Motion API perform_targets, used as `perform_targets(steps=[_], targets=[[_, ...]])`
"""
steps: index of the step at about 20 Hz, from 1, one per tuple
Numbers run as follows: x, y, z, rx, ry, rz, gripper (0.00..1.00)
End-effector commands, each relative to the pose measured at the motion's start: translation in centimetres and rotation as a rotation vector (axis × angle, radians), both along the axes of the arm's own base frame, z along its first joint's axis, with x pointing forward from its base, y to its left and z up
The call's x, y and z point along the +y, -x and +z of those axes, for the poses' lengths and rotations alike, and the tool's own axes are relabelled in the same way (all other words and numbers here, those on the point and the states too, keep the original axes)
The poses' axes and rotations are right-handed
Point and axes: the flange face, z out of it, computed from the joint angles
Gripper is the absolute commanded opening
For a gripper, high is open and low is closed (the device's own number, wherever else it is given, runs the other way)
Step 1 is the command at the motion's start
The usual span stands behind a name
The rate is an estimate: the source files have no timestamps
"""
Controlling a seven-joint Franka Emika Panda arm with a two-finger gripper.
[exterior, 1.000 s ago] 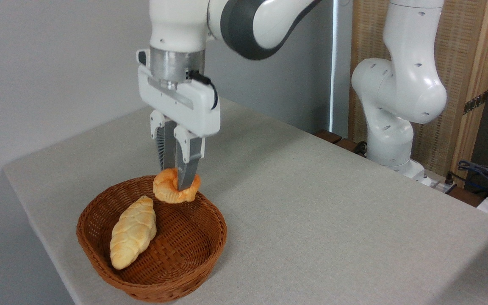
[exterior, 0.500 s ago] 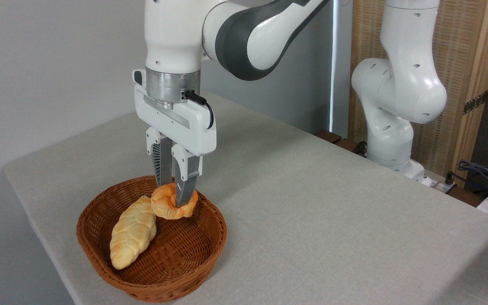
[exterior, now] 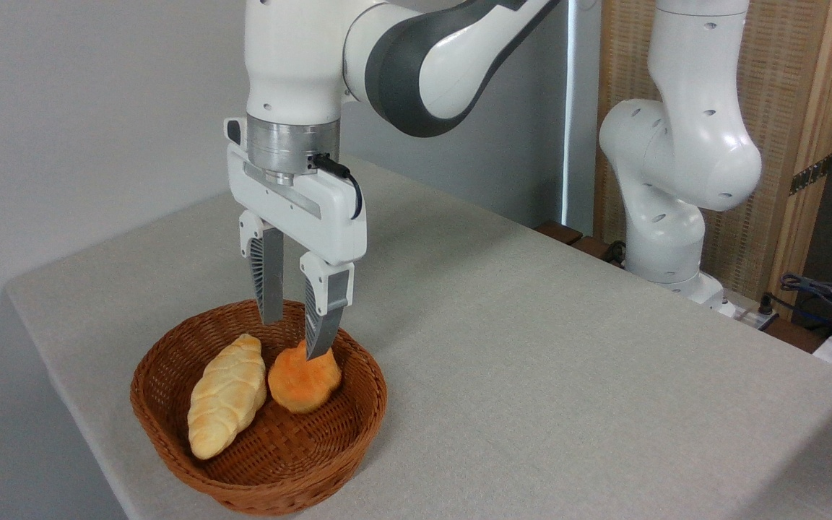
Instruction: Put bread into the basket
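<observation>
We see the bread [exterior: 304, 383] lying inside the basket [exterior: 170, 440], beside the pale loaf [exterior: 227, 396]. Just above it, our gripper [exterior: 293, 336] has its jaws spread apart, holding nothing.

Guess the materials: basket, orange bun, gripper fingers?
Basket: woven wicker or rattan by the look, brown, slightly glossy, with a visible plaited weave. Orange bun: smooth, even colour and a faint sheen, so probably a foam or plastic replica, though real bread can't be ruled out. Fingers: grey with ribbed sides, likely moulded plastic or rubber.
</observation>
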Motion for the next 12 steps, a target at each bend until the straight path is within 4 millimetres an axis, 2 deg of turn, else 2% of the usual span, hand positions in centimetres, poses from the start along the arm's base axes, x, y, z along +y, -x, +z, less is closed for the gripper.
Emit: perform_targets(steps=[1,3,4,5,8,12], targets=[[0.2,0.6,2.7,-0.055,0.029,0.001,1.0],[0.4,1.4,4.6,-0.077,0.038,0.009,1.0],[0.2,1.8,4.8,-0.065,0.042,0.023,1.0],[0.1,2.1,4.9,-0.033,0.042,0.038,1.0],[0.7,2.7,7.1,0.061,0.02,0.042,1.0],[0.9,3.4,6.8,0.148,0.007,0.046,1.0]])
